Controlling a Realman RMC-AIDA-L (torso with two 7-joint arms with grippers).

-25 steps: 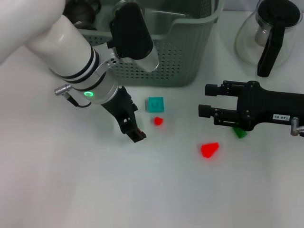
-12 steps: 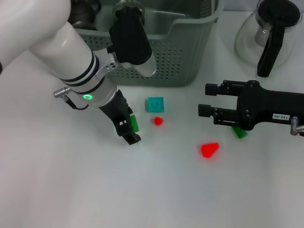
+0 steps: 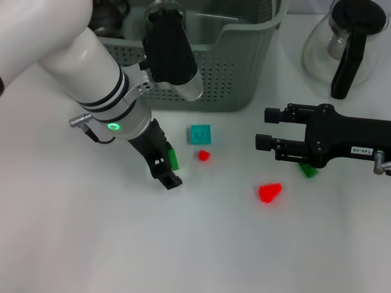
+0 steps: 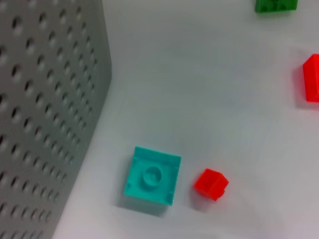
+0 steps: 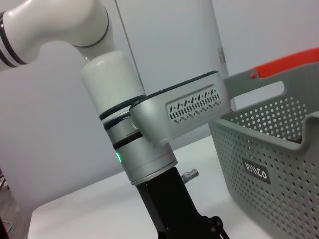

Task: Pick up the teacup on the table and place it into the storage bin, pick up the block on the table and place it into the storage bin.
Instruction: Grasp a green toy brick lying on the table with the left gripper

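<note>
Grey-green and perforated, the storage bin point(image 3: 238, 67) sat at the top centre of the head view. Just below it the left gripper point(image 3: 166, 166) reached down to the white table point(image 3: 201, 244), fingers on either side of a small green block point(image 3: 174, 159) (whether they were pinching it I could not tell). A teal block point(image 3: 199, 133) and a small red block point(image 3: 203, 155) lay just beside. The right gripper point(image 3: 264, 128) hovered at the right, jaws parted, holding nothing, over another green block point(image 3: 308, 170), with a red wedge point(image 3: 269, 191) nearby.
</note>
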